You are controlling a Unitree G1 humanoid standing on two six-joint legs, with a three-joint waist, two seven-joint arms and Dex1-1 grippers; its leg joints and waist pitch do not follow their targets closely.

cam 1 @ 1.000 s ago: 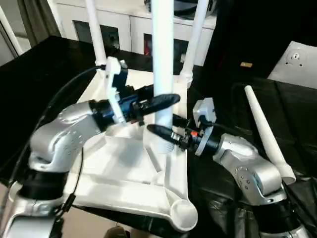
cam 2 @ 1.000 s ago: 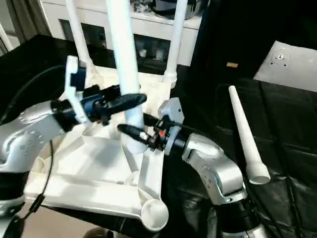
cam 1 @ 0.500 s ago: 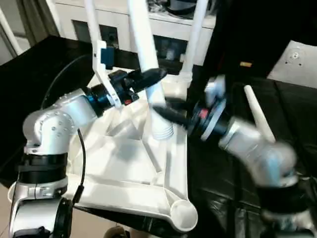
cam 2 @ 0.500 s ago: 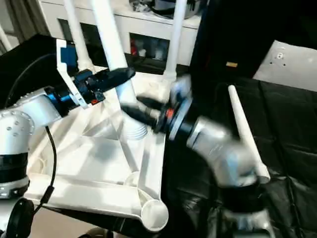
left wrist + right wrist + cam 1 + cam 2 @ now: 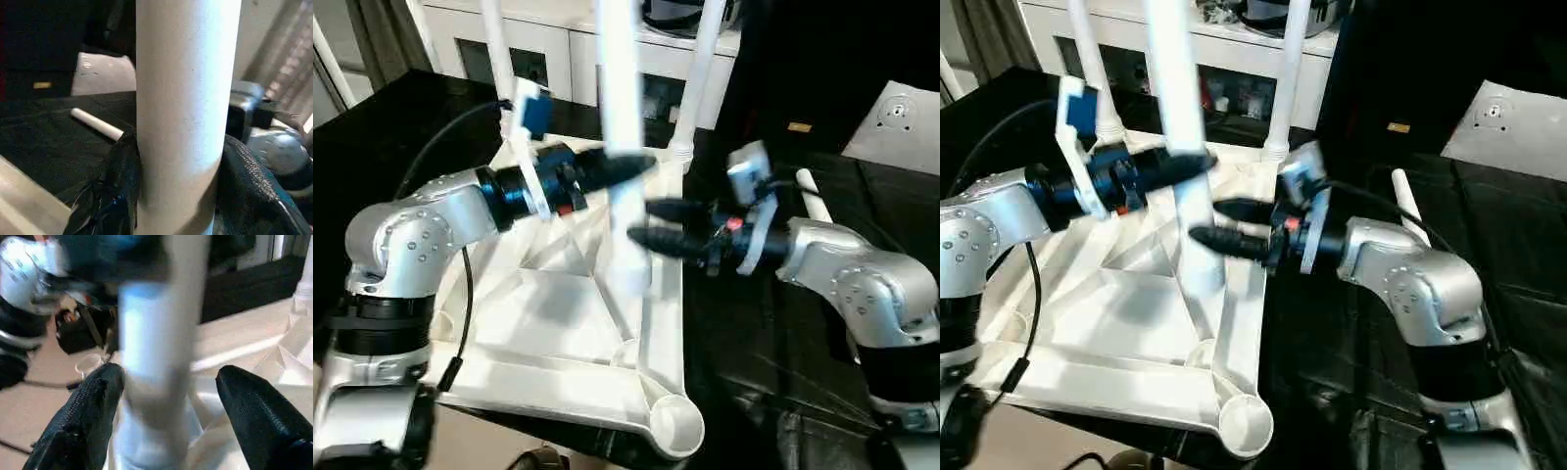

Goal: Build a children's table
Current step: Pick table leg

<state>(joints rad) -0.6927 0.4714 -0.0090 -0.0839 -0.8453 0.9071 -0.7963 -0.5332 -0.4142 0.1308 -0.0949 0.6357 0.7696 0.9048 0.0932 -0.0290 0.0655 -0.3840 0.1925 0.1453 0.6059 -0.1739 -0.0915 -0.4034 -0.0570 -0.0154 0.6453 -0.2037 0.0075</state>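
Meanwhile, on a black-draped worktop (image 5: 401,117), left to right:
Left gripper (image 5: 612,166): fingers clamped on the upright white leg (image 5: 619,108), one black finger on each side of its shaft in the left wrist view.
Held leg: upright over the middle of the upturned top; whether its blurred lower end touches the ribs cannot be told.
Table top (image 5: 558,323): white, lying ribbed side up on the worktop, with an empty round corner socket (image 5: 675,428) nearest the camera.
Fitted legs: two more stand in the far corners, one far left (image 5: 495,39), one far right (image 5: 700,69).
Right gripper (image 5: 653,223): fingers apart, level, pointing at the held leg from the right; in the right wrist view they flank the shaft with a visible gap on one side.
Loose leg (image 5: 1402,201): lying on the dark cloth beyond the right forearm, partly hidden by it.
Background: a white cabinet (image 5: 558,44) with dark openings.
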